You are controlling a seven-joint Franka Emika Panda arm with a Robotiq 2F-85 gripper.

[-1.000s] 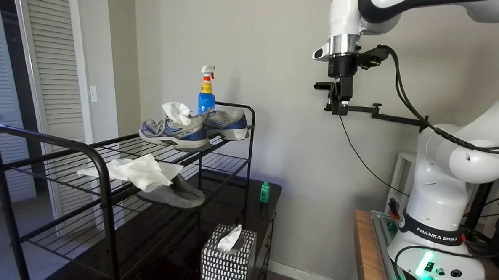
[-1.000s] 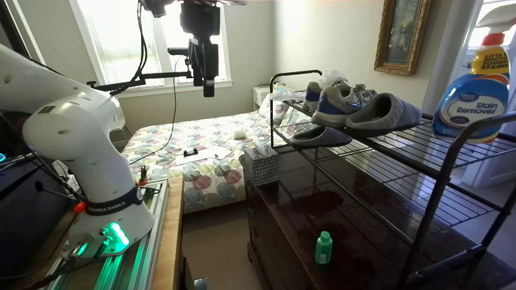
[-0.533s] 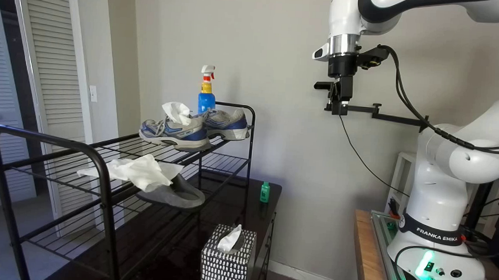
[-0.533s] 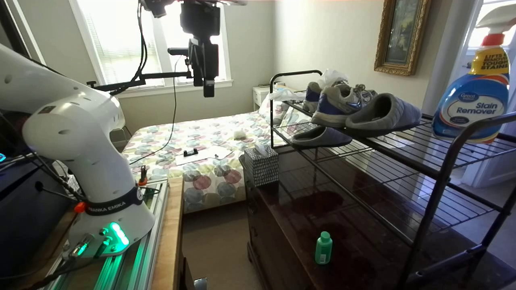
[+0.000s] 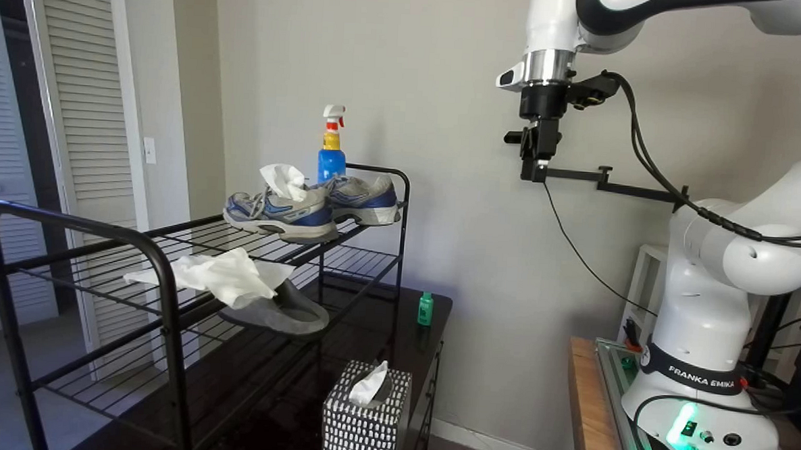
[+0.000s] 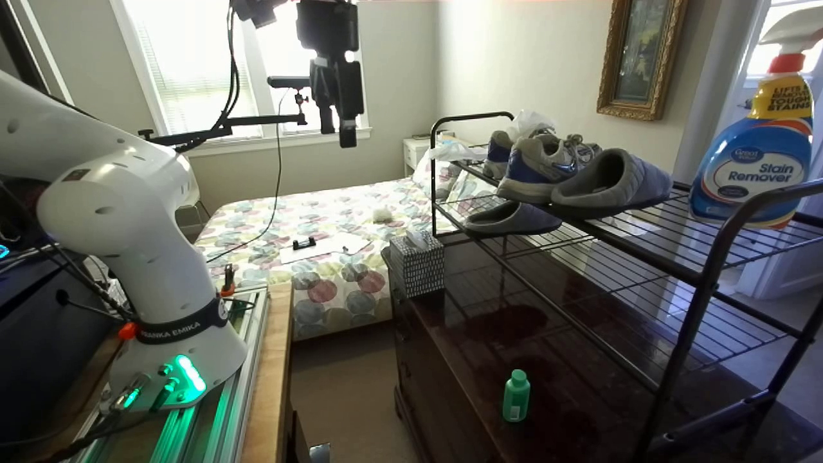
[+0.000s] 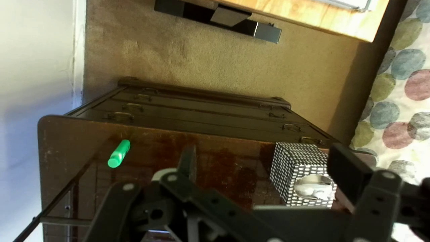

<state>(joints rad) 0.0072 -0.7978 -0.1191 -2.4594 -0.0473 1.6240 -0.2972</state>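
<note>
One small green bottle (image 6: 516, 399) stands on the dark wooden bench (image 6: 466, 344) in both exterior views, its long axis vertical and cap (image 6: 518, 375) uppermost. Well apart from it, a black-and-white patterned tissue box (image 6: 416, 267) sits with its tissue (image 6: 417, 240) poking upward. Higher than either, the pincer (image 7: 267, 167) hangs spread wide, its fingers (image 7: 349, 173) pointing down.

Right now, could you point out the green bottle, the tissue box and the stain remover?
Green bottle (image 7: 121, 151), in the wrist view: on its body.
Tissue box (image 5: 364, 426), in an exterior view: on its patterned side.
Stain remover (image 6: 757, 166), in an exterior view: on its label.
</note>
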